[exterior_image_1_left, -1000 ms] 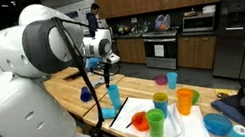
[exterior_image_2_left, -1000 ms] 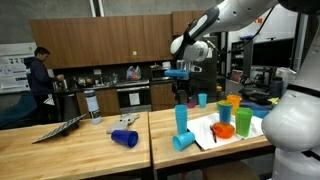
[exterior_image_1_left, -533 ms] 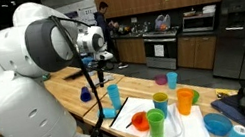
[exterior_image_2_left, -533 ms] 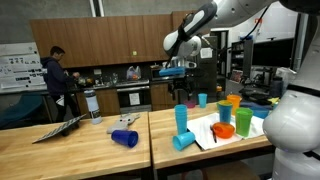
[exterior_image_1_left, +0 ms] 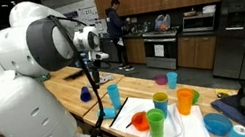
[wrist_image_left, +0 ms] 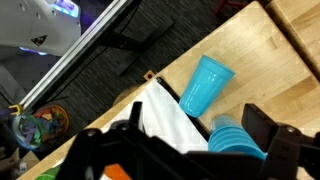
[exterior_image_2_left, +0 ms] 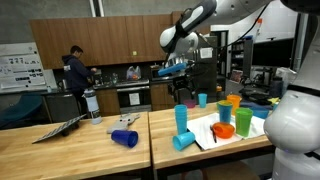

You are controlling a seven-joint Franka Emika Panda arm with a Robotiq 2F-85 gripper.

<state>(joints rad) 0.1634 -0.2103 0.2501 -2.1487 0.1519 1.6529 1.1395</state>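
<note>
My gripper (exterior_image_1_left: 93,57) (exterior_image_2_left: 177,71) hangs open and empty, high above the wooden table (exterior_image_2_left: 90,150). In the wrist view its two dark fingers (wrist_image_left: 262,126) stand wide apart, framing a stack of light blue cups (wrist_image_left: 236,142) far below. That stack stands upright in both exterior views (exterior_image_1_left: 114,94) (exterior_image_2_left: 181,118). A single light blue cup (wrist_image_left: 206,84) (exterior_image_2_left: 183,141) lies on its side beside the stack, at the edge of a white cloth (wrist_image_left: 165,115).
On the cloth stand an orange cup (exterior_image_1_left: 185,100), a green cup (exterior_image_1_left: 157,123), a blue cup with a yellow inside (exterior_image_1_left: 161,100) and an orange bowl (exterior_image_1_left: 140,121); a blue bowl (exterior_image_1_left: 217,123) sits nearby. A dark blue cup (exterior_image_2_left: 125,138) lies apart. A bottle (exterior_image_2_left: 92,104) stands behind. A person (exterior_image_2_left: 75,72) is in the kitchen.
The jaws have opened to full width and the arm has lifted and drifted away from the blue stack. The person in the kitchen has walked across the background.
</note>
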